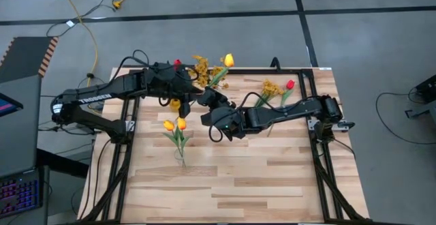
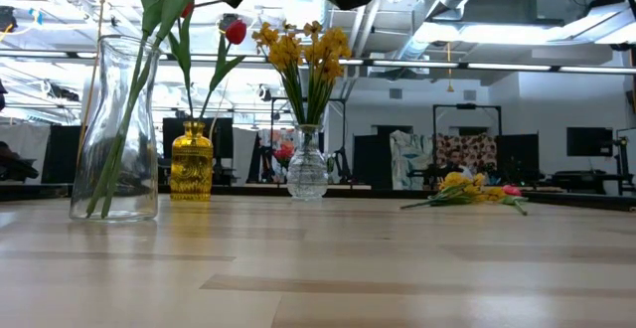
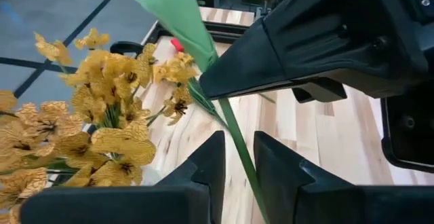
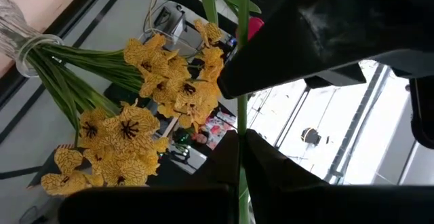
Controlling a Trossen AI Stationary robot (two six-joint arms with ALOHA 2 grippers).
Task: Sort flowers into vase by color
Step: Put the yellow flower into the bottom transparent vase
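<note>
While both arms meet above the tabletop (image 1: 272,177):
right pincer (image 4: 241,157): clamped on green stem (image 4: 243,61);
left pincer (image 3: 237,159): parted around that stem

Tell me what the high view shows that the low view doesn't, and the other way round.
Only the high view shows both arms whole: the left gripper and the right gripper meet near the far vases, and cables lie on the floor. Only the low view shows the vases from the side: a tall clear vase holding green stems, an amber vase with a red tulip, and a small clear vase of mustard-yellow blossoms. Both show the loose pile of flowers lying on the wooden table.
</note>
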